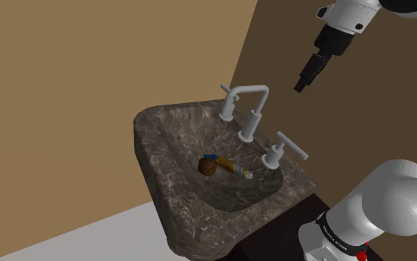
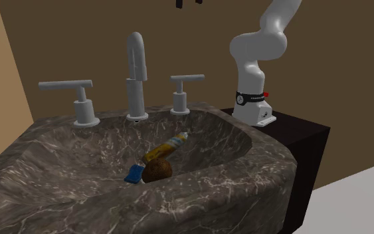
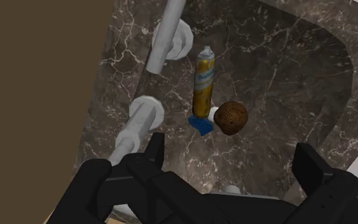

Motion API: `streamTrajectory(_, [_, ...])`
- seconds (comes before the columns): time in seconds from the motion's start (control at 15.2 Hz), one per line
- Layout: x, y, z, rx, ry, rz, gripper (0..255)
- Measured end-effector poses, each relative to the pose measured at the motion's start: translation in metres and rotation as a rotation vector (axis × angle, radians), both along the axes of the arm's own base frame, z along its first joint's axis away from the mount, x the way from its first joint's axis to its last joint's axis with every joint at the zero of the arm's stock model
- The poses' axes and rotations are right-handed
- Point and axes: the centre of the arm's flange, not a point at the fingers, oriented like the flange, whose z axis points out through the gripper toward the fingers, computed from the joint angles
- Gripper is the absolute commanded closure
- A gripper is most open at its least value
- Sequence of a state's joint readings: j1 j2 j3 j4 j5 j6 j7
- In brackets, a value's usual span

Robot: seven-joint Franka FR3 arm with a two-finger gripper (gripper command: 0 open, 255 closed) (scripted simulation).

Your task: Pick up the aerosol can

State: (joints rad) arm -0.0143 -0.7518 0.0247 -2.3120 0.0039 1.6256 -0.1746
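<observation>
A dark sink (image 1: 162, 144) with pale marble veins is well below the jaws. In its bowl an aerosol can (image 3: 203, 79) lies on its side. It is yellow with a silver-white top, and it is straight ahead of the jaws and far from them. A brown ball (image 3: 231, 117) rests just beside the can's base, on the side away from the tap (image 2: 135, 70). This grey tap stands on the rim between two lever handles (image 2: 79, 100), also well under the jaws.
</observation>
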Motion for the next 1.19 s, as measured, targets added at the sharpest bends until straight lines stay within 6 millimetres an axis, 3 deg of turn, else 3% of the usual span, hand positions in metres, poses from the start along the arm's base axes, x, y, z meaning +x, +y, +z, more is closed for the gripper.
streamTrajectory(0.13, [0.002, 0.001, -0.005, -0.001, 0.002, -0.001, 0])
streamTrajectory(0.26, [0.008, 0.001, -0.024, -0.007, 0.008, -0.003, 0])
streamTrajectory(1.19, [0.059, 0.012, -0.203, -0.05, 0.057, -0.023, 0])
